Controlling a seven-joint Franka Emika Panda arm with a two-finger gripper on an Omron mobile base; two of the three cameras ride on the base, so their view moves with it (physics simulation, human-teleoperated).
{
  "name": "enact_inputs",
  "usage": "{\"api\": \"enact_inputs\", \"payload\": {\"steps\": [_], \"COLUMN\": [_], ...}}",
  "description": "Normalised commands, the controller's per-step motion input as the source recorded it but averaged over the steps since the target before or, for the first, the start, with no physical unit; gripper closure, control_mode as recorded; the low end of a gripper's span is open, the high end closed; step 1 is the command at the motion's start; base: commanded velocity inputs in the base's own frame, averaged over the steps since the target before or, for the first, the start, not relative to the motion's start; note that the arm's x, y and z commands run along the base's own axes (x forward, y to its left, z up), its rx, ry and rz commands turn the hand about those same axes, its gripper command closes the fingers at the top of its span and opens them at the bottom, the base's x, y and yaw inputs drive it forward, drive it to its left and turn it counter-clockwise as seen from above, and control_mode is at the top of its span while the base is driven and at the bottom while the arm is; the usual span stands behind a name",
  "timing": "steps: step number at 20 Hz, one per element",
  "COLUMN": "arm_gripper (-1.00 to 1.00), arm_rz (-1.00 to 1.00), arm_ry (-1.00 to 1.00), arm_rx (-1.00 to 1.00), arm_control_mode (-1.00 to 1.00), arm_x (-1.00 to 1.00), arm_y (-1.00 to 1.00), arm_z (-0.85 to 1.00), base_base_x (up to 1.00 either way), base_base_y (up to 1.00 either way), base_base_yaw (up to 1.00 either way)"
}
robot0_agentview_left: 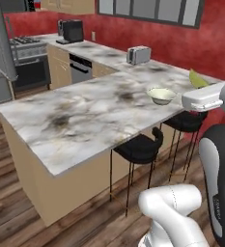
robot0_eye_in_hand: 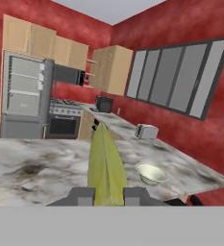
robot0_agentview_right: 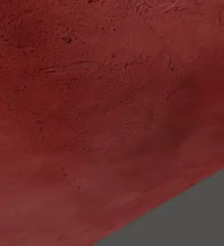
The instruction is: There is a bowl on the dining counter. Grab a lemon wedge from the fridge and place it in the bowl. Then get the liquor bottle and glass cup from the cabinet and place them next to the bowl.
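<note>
My gripper (robot0_eye_in_hand: 108, 194) is shut on the lemon wedge (robot0_eye_in_hand: 105, 166), a yellow-green sliver that sticks up between the two fingertips. In the left base view the lemon wedge (robot0_agentview_left: 197, 79) shows above my white hand at the right edge, just right of and above the bowl (robot0_agentview_left: 161, 95). The pale shallow bowl (robot0_eye_in_hand: 151, 173) sits on the marbled dining counter (robot0_agentview_left: 80, 120) near its right end. The grey fridge (robot0_eye_in_hand: 23, 96) stands open at the far left, its white shelves showing. Tan wall cabinets (robot0_eye_in_hand: 111, 69) hang beside the window.
Two black stools (robot0_agentview_left: 140, 147) stand along the counter's near side. A toaster (robot0_agentview_left: 139, 54) and a coffee machine (robot0_agentview_left: 71, 30) sit on the back counter, with a stove (robot0_agentview_left: 29, 55) to the left. A red wall (robot0_agentview_right: 84, 96) lies close in the right base view.
</note>
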Motion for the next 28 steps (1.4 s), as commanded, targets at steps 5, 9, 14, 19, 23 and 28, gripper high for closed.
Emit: {"api": "enact_inputs", "payload": {"steps": [5,9,14,19,23,28], "arm_gripper": [1.00,1.00,1.00,1.00,1.00,1.00], "arm_rz": [0.00,0.00,0.00,0.00,0.00,0.00], "arm_ry": [0.00,0.00,0.00,0.00,0.00,0.00], "arm_rx": [0.00,0.00,0.00,0.00,0.00,0.00], "arm_control_mode": [1.00,1.00,1.00,1.00,1.00,1.00], "arm_x": [0.00,0.00,0.00,0.00,0.00,0.00], "arm_y": [0.00,0.00,0.00,0.00,0.00,0.00], "arm_z": [0.00,0.00,0.00,0.00,0.00,0.00], "base_base_x": [0.23,0.35,0.49,0.49,0.62,0.82], "base_base_y": [-1.00,-1.00,-0.87,-0.76,-0.69,-0.32], "base_base_yaw": [0.15,0.22,0.36,0.43,0.44,0.37]}}
